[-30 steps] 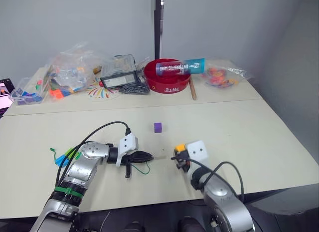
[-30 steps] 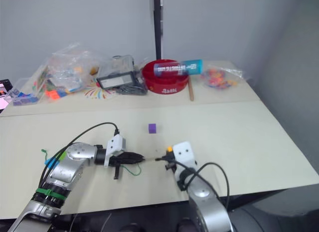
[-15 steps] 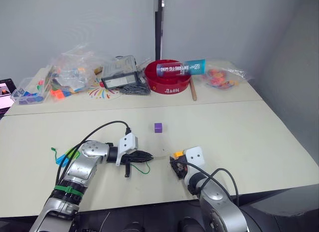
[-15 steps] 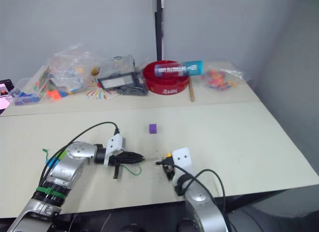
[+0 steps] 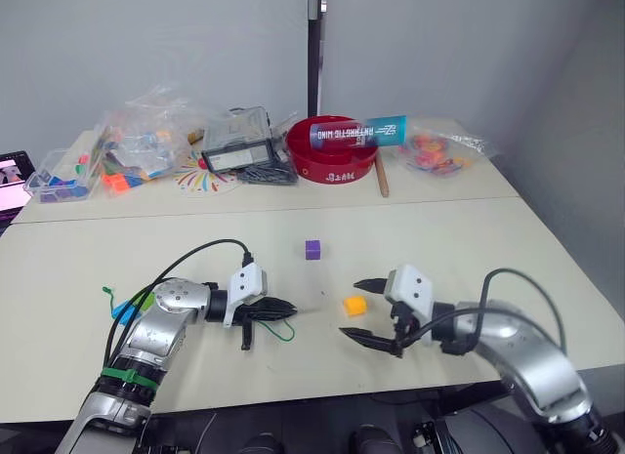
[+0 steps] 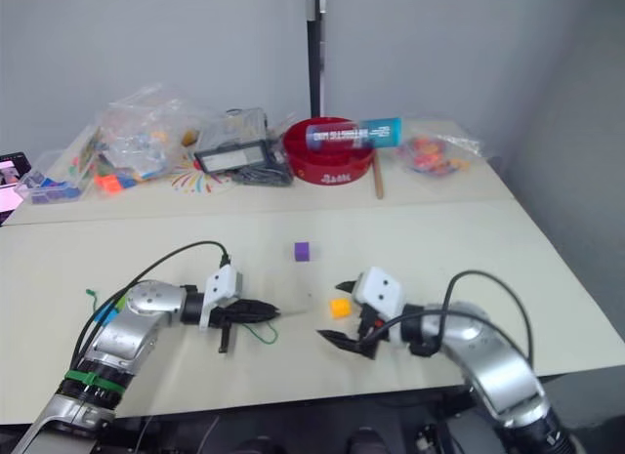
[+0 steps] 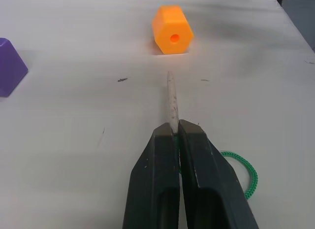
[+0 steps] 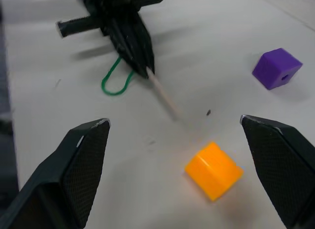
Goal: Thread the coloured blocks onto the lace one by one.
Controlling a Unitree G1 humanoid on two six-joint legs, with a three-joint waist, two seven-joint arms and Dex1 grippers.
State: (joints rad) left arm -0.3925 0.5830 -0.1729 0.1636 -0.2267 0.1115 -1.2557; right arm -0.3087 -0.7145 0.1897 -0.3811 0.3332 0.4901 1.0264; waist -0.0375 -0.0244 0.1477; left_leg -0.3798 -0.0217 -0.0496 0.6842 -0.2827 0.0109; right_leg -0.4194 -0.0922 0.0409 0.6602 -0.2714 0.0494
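My left gripper [image 5: 289,306] is shut on the lace, whose pale stiff tip [image 7: 171,98] sticks out ahead of the fingers and points at the orange-yellow block [image 7: 172,36]. A green loop of the lace [image 5: 284,330] lies on the table beside that gripper. The orange-yellow block [image 5: 354,306] rests on the table between the spread fingers of my right gripper [image 5: 352,309], which is open and touches nothing. The purple block [image 5: 312,249] sits alone farther back. Small green and blue pieces [image 5: 129,306] lie by my left elbow.
At the back stand a red bowl [image 5: 332,151] with a blue tube [image 5: 356,133] across it, a wooden stick [image 5: 379,179], clear bags of toys [image 5: 146,142] and another bag [image 5: 437,146]. A black cable [image 5: 195,254] arcs over my left arm.
My right gripper has opened and let go of the orange-yellow block, which now lies on the table. The right arm has swung out to the right. The left gripper has stayed put.
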